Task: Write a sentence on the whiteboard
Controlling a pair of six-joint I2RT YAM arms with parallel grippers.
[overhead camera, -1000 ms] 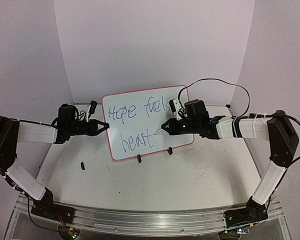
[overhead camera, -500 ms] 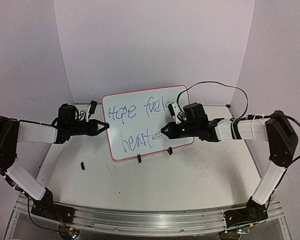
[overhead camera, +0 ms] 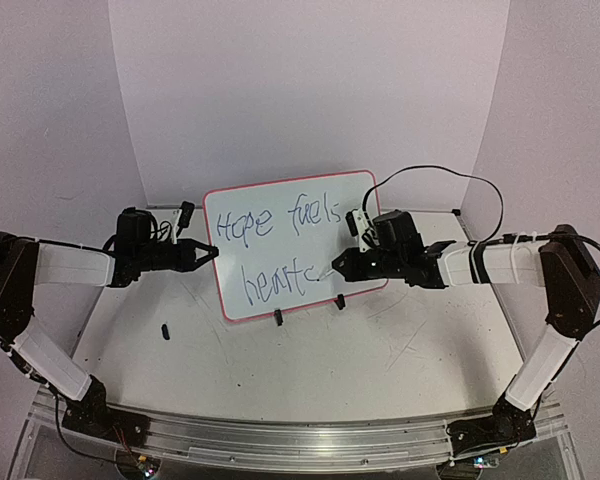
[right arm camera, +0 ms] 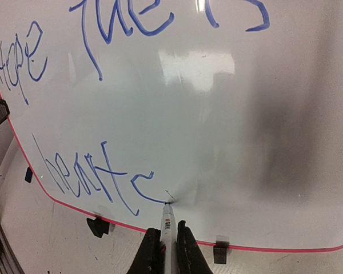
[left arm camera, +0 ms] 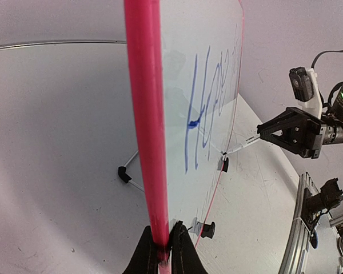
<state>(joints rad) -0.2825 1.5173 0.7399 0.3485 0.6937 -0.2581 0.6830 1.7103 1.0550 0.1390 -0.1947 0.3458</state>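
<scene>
1. The whiteboard (overhead camera: 270, 252) is standing on edge on two black clip feet (overhead camera: 277, 318) near the middle of the table (overhead camera: 380, 360), with its written face turned toward the arms
2. The left gripper (overhead camera: 208, 252) is pinching the board's left red rim, one finger on each face, and is acting as a brace
3. The right gripper (overhead camera: 342, 268) is clamped around a marker (right arm camera: 167, 225); the marker tip is touching the lower half of the board, just right of the word "heart"
4. The sentence (overhead camera: 248, 228) is showing "Hope fuels" on the top line and "heart" below. The short curved stroke under the tip is probably the start of the last letter, though it is too small from overhead to be sure
5. Handling judgement: the board is looking light, thin and stiff, with a glossy, slippery face. The small feet are giving little support, so pen pressure is likely to tip it backward or slide it across the table
6. Recommended hold: grip the rim only, on the side away from the writing, as the left gripper is doing. Avoid touching the face, where wet ink is likely to smear
</scene>
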